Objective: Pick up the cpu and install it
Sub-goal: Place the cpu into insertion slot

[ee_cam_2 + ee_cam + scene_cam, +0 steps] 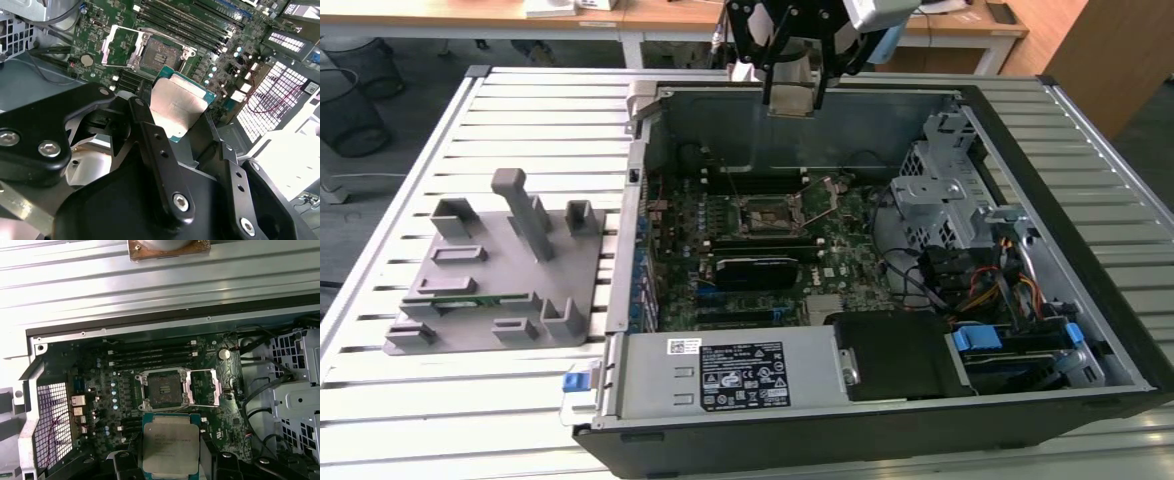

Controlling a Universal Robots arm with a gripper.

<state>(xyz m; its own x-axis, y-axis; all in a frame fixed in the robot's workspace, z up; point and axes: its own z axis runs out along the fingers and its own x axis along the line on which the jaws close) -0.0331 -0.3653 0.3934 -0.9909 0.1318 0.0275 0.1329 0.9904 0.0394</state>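
My gripper point(794, 92) hangs high over the far wall of the open computer case point(1067, 400), shut on the cpu point(794, 99). The cpu is a flat square chip with a silvery top and a green rim. In the second wrist view it point(181, 106) sits clamped by its edges between the black fingers point(150, 135). In the first wrist view the cpu point(170, 442) lies just short of the motherboard socket point(165, 388). The socket point(767, 215) is open, its metal load plate point(116, 46) swung back, and the cpu is well above it, not touching.
A grey fixture plate point(494, 280) with upright posts and a green memory stick point(454, 300) lies on the slatted table point(400, 400) at the exterior view's left. Inside the case are a power supply point(720, 375), a metal drive cage point(947, 190), loose cables point(987, 290) and memory slots point(150, 355).
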